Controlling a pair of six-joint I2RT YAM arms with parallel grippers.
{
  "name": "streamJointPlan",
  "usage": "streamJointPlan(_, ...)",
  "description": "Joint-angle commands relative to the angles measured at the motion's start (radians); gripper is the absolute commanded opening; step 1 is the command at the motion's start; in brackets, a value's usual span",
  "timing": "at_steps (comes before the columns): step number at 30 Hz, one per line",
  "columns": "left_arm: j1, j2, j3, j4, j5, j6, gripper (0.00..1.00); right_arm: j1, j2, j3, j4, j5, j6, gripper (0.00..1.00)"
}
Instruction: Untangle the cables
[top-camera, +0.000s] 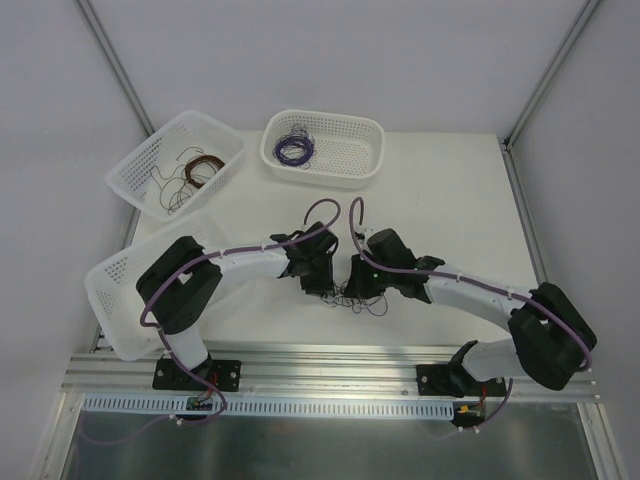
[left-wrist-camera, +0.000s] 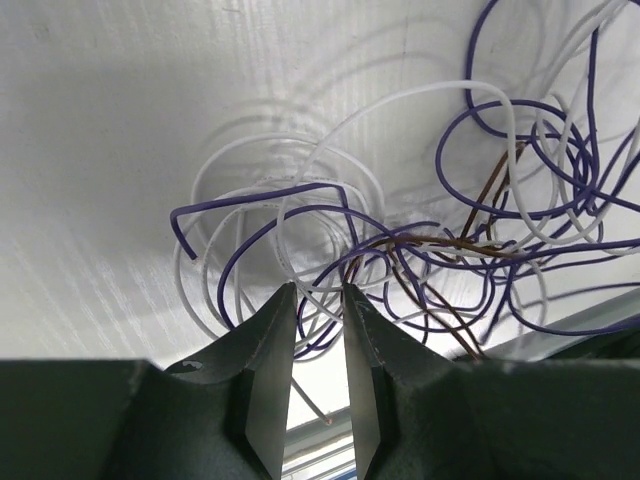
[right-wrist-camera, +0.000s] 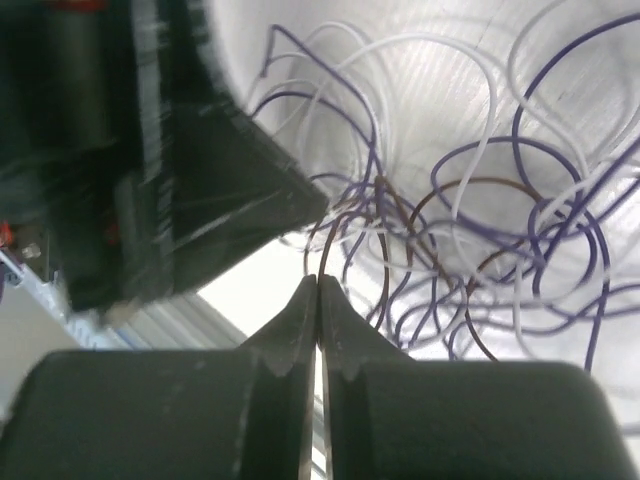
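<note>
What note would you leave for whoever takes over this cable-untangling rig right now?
Left gripper: jaws a slit apart, strands in the gap; grip uncertain.
Right gripper: jaws shut beside the tangle.
Cables: knotted on the table between both arms.
Done: brown coil in the left basket, purple coil in the middle basket.
Left: separate the purple, white and brown strands.

No text, label, brand, number or sign could be read in any of the three views.
</note>
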Motion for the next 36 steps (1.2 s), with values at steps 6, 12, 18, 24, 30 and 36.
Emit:
streamJointPlan(6, 0.022, -0.008, -0.019, 0.0, 0.018, -0.02, 0.25, 0.007, -0.291, 0.167, -0.23, 0.034, -0.08, 0.01)
streamJointPlan(12, 0.022, 0.007, -0.017, 0.0, 0.023, -0.022, 0.25, 0.005, -0.419, 0.343, -0.373, 0.066, -0.132, 0.01)
streamJointPlan(18, 0.022, 0.02, -0.019, 0.002, 0.025, -0.024, 0.24, 0.005, -0.503, 0.506, -0.444, 0.095, -0.172, 0.01)
streamJointPlan(24, 0.023, 0.03, -0.016, 0.0, 0.023, -0.025, 0.24, 0.005, -0.561, 0.613, -0.459, 0.114, -0.193, 0.01)
streamJointPlan(30, 0.028, 0.041, -0.017, 0.0, 0.023, -0.028, 0.21, 0.005, -0.594, 0.687, -0.445, 0.15, -0.241, 0.01)
streamJointPlan(36, 0.037, 0.053, -0.016, 0.002, 0.028, -0.031, 0.18, 0.005, -0.611, 0.793, -0.415, 0.187, -0.307, 0.01)
